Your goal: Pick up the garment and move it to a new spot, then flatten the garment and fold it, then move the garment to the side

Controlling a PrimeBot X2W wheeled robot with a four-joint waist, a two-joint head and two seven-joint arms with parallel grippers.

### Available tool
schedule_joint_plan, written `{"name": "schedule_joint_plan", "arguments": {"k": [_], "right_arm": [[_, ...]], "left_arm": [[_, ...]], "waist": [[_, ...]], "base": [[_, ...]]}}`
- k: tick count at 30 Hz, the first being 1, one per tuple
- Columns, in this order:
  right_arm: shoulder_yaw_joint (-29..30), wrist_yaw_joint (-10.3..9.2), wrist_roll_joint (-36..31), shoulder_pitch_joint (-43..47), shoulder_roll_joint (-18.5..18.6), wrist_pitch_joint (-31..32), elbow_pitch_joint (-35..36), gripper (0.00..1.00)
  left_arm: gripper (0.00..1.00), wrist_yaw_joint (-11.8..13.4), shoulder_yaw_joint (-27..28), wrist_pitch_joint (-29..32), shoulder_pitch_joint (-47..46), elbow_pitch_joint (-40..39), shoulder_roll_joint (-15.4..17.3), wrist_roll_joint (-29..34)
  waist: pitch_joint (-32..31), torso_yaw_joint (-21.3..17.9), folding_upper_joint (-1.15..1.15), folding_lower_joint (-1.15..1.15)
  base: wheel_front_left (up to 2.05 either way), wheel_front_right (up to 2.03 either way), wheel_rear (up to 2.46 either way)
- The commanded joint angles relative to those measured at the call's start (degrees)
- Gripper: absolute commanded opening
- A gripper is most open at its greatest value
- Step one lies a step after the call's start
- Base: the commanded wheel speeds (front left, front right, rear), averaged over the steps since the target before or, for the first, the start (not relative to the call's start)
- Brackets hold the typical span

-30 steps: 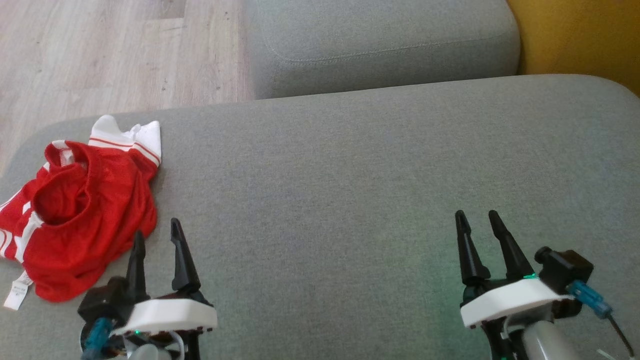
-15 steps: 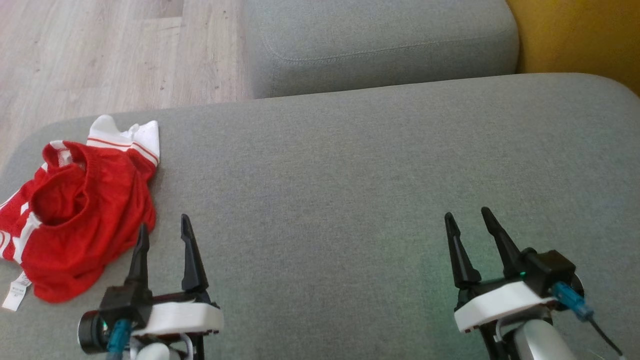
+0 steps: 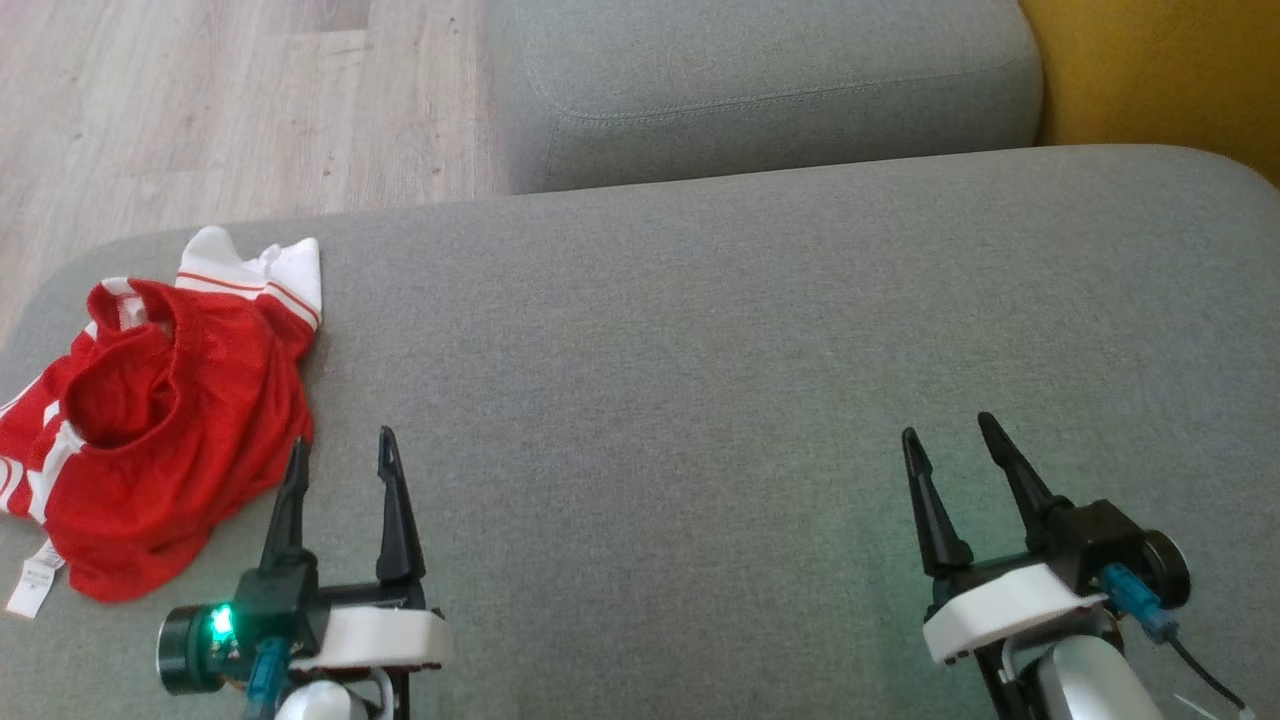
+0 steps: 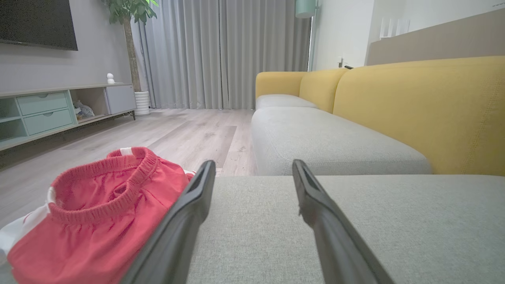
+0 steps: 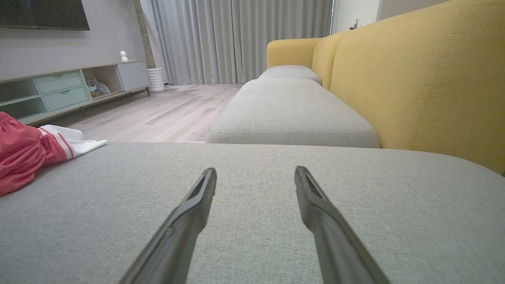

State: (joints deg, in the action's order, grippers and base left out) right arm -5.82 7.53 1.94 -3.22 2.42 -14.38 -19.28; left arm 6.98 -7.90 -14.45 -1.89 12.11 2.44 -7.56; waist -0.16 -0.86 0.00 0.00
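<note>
Black and spread wide with nothing between its jaws, the left gripper [image 3: 342, 437] points forward low over the grey seat cushion [image 3: 650, 350] at the near left. The right gripper [image 3: 947, 425], equally spread and empty, sits at the near right, well apart from the cloth with a broad stretch of bare cushion between. Just left of the left gripper and a little ahead lies the garment [image 3: 170, 420], red mesh shorts with white striped trim. They are crumpled in a heap at the cushion's left end, waistband gaping upward. The garment's right edge is just beside the left gripper's outer finger; whether they touch I cannot tell. The heap seems to run near to far, from a white label [image 3: 30, 585] at its near end to a white striped hem [image 3: 270, 270] at its far end, though its left side is cut off in the head view. The left arm is plainly the nearer, and I judge the pick-up calls for it to swing left over the heap. Beyond stand a second cushion [image 3: 760, 90], the wooden floor [image 3: 200, 100] and a yellow backrest [image 3: 1150, 70].
</note>
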Motion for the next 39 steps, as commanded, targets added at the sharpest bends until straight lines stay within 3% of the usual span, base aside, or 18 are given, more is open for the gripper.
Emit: {"name": "schedule_joint_plan", "arguments": {"k": [1,21,39], "right_arm": [[-1.1,-0.04,-0.1,-3.2,0.5,-0.6,1.5,1.0],[1.0,-0.04,-0.1,-2.9,0.5,-0.6,1.2,1.0],[1.3,-0.04,0.0,-2.6,0.5,-0.6,1.2,1.0]], "left_arm": [[1.0,-0.3,1.6,-0.5,-2.9,-1.3,0.4,0.3],[1.0,0.5,-0.5,-0.5,-3.5,2.5,0.4,-0.3],[1.0,1.7,1.5,-0.5,-3.8,1.2,0.4,0.1]], "waist": [[0.0,0.0,0.0,0.0],[0.2,1.8,0.0,0.0],[1.1,19.3,0.0,0.0]], "base": [[0.0,0.0,0.0],[0.0,0.0,0.0],[0.0,0.0,0.0]]}}
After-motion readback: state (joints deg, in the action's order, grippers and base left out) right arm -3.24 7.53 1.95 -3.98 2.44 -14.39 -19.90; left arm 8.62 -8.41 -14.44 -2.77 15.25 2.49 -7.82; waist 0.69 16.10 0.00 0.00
